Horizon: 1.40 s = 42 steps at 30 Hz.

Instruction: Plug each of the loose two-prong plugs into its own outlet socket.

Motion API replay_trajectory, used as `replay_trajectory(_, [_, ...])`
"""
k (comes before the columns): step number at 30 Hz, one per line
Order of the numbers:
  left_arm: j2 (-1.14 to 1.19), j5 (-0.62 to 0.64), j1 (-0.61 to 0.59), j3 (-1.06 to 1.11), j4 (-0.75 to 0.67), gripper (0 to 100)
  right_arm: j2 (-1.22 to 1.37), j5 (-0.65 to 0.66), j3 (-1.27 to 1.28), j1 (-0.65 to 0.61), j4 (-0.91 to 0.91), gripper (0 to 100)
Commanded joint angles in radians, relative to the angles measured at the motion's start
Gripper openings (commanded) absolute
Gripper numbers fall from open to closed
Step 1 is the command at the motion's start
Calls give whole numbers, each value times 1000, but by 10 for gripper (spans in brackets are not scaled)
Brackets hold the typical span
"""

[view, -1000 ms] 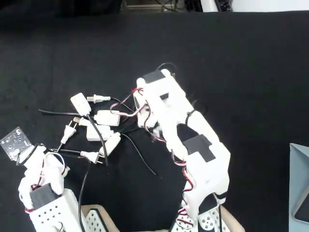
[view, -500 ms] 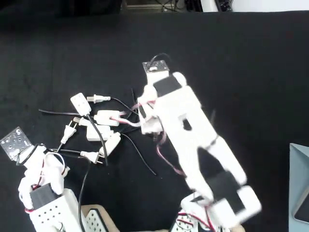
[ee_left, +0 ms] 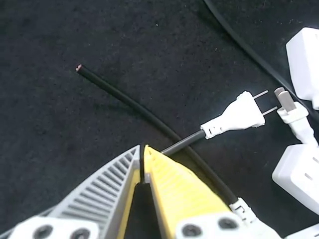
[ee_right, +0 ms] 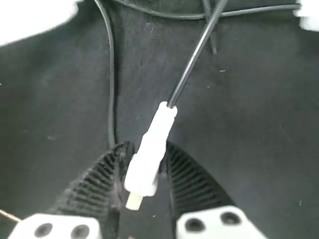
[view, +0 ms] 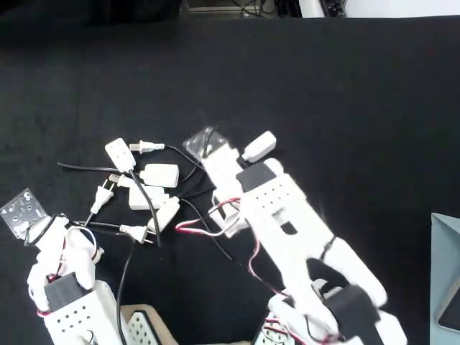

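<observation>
Right gripper [ee_right: 144, 152] grasping white two-prong plug [ee_right: 155, 128] by its body, prongs toward the wrist. Left gripper [ee_left: 143, 149] clenched shut, above black cable [ee_left: 124, 102] on table [ee_left: 75, 30].

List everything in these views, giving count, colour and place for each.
table cloth: one, black, covering the table.
outlet sockets: at least three, white, clustered left of centre.
loose plugs: four, white, lying around the sockets.
cords: several, black, tangled through the cluster.
grey object: one, at the table's right edge.
held plug: one, white, gripped, its black cord trailing away.
left arm and right arm: two, white, based at the near edge.
left gripper: one, grey and yellow, shut, above a cord.
right gripper: one, black, shut on the held plug.
</observation>
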Motion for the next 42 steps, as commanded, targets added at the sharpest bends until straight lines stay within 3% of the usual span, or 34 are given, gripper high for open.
replay_trajectory(1, [-6,-9,-10,-1,-18,30,113,75,10,-14,-112,11])
replay_trajectory(8, [-6,-9,-10,-1,-18,30,297,72,-96,-14,-157,19])
replay_trajectory(13, [-6,-9,-10,-1,-18,30,367,71,-191,-14,-63,147])
replay_trajectory(15, [-6,-9,-10,-1,-18,30,384,51,-229,-14,-32,156])
replay_trajectory(32, [-6,-9,-10,-1,-18,30,401,-43,-266,-9,-20,154])
replay_trajectory(37, [-6,-9,-10,-1,-18,30,401,-43,-266,-9,-28,17])
replay_trajectory(42, [-6,-9,-10,-1,-18,30,401,-43,-254,-8,-20,13])
